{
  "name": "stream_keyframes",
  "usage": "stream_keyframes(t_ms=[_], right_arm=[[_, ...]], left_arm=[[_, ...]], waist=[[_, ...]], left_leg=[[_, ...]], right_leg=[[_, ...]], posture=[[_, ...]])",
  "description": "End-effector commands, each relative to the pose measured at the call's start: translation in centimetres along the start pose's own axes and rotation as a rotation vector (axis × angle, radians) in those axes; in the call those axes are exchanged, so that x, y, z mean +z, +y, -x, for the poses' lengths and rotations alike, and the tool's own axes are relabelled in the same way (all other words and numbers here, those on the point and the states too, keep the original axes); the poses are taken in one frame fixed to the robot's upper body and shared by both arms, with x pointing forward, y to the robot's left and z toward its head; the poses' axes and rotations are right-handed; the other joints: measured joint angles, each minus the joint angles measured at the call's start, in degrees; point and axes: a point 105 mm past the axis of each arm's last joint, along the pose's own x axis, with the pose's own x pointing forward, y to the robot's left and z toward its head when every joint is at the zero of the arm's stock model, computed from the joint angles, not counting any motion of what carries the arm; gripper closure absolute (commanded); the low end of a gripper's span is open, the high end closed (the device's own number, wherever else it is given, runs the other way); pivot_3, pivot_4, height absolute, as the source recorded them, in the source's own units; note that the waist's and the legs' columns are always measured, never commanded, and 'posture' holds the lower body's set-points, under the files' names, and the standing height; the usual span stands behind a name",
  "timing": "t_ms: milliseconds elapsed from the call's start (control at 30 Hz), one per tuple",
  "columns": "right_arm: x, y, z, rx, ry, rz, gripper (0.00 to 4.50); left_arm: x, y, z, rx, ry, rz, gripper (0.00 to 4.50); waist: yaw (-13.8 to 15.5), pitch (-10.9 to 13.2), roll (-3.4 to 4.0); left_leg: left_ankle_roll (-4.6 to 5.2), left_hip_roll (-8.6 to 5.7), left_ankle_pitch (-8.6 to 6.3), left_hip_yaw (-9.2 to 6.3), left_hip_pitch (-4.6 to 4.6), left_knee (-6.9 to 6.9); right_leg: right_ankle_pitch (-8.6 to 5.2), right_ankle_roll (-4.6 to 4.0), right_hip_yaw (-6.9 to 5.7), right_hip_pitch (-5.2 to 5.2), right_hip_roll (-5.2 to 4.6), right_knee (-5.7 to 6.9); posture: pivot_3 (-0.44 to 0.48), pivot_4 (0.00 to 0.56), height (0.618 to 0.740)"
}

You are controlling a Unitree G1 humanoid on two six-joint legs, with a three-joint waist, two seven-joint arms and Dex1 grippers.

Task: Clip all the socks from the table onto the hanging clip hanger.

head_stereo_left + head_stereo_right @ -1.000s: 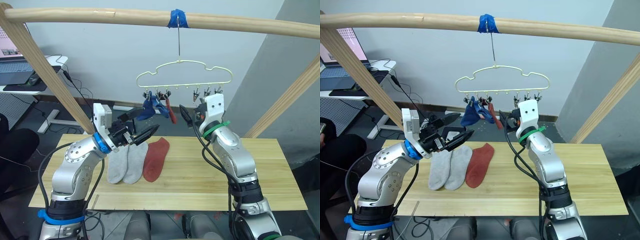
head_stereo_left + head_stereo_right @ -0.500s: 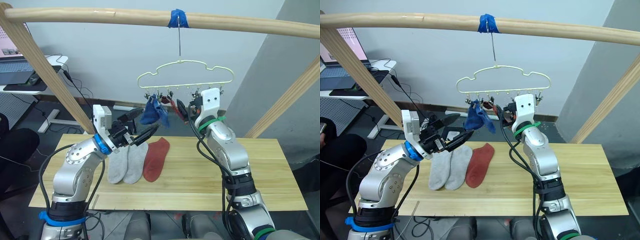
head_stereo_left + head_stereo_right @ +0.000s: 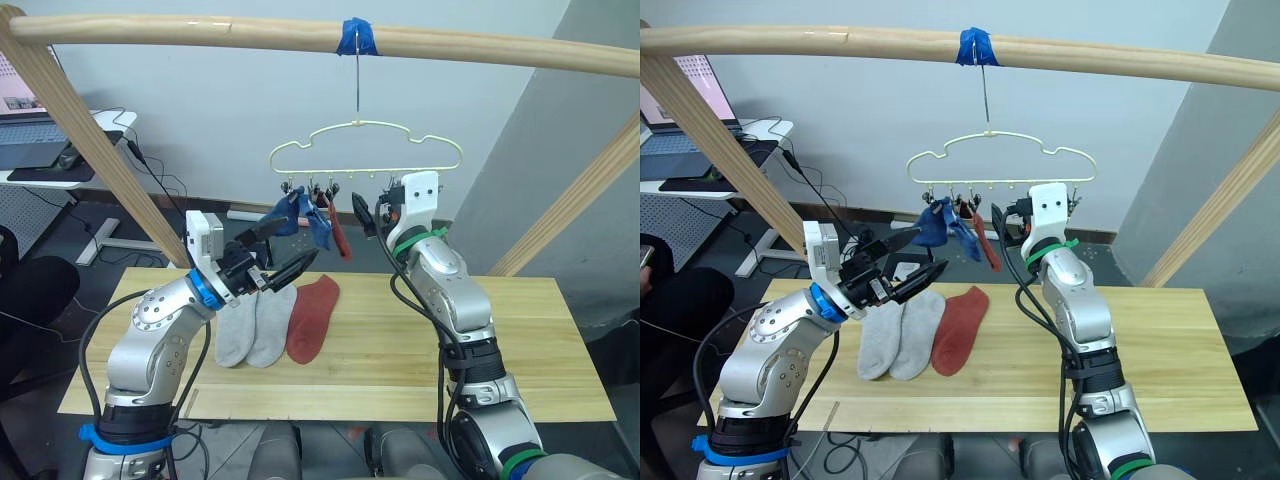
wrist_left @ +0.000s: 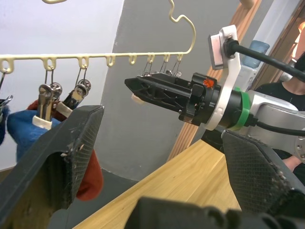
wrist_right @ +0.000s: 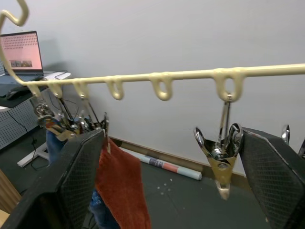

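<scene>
Your right claw [image 5: 162, 157] is up at the clip hanger [image 3: 365, 150], fingers spread wide and empty — an empty metal clip [image 5: 220, 152] hangs between them. Blue socks [image 3: 300, 218] and one red sock [image 3: 338, 228] hang clipped at the left. Left claw [image 3: 288, 252] hovers open over the surface [image 3: 520, 340] — two grey socks [image 3: 250, 325] and a red sock on the surface [image 3: 310, 318] lie below.

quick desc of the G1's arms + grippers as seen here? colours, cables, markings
Both arms have silver-grey rounded shells, black joints and loose black cables. The left gripper has two long black tapered fingers, a blue wrist ring and a white boxy wrist camera. The right gripper matches, with a green wrist ring. Finger pads are cross-hatched.
</scene>
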Motion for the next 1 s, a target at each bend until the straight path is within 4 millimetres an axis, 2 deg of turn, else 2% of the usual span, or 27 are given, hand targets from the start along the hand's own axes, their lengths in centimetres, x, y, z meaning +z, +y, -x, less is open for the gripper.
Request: stream_keyframes(t_ms=[33, 800, 900, 1000], right_arm=[[2.05, 0.21, -0.33, 0.007, -0.074, -0.006, 0.02], [2.45, 0.72, -0.73, 0.022, -0.088, -0.040, 0.02], [2.49, 0.61, -0.80, 0.017, -0.089, -0.043, 0.59], [2.56, 0.51, -0.86, 0.010, -0.092, -0.046, 1.66]], left_arm=[[1.09, -0.73, -0.28, -0.026, -0.037, -0.032, 0.00], [0.69, -0.85, -0.37, -0.037, -0.029, -0.041, 0.00], [0.61, -0.88, -0.37, -0.039, -0.028, -0.041, 0.00], [0.56, -0.92, -0.38, -0.041, -0.029, -0.043, 0.00]], waist=[[0.00, 0.01, 0.01], [0.02, 0.02, 0.03], [0.02, 0.02, 0.03], [0.02, 0.02, 0.03]], left_leg=[[0.00, 0.00, 0.00, 0.00, 0.00, 0.00], [0.00, 0.00, 0.00, 0.00, -0.01, -0.01], [0.00, 0.00, 0.00, 0.00, -0.01, -0.01], [0.00, 0.00, 0.00, 0.00, -0.01, -0.01]], right_leg=[[0.00, 0.00, -0.01, 0.00, 0.00, 0.00], [0.00, 0.00, 0.00, -0.02, 0.00, -0.01], [0.00, 0.00, 0.00, -0.02, 0.00, -0.01], [0.00, 0.00, 0.00, -0.02, 0.00, -0.01]], posture=[[0.041, 0.167, 0.740], [0.046, 0.159, 0.740], [0.046, 0.156, 0.740], [0.046, 0.153, 0.740]])
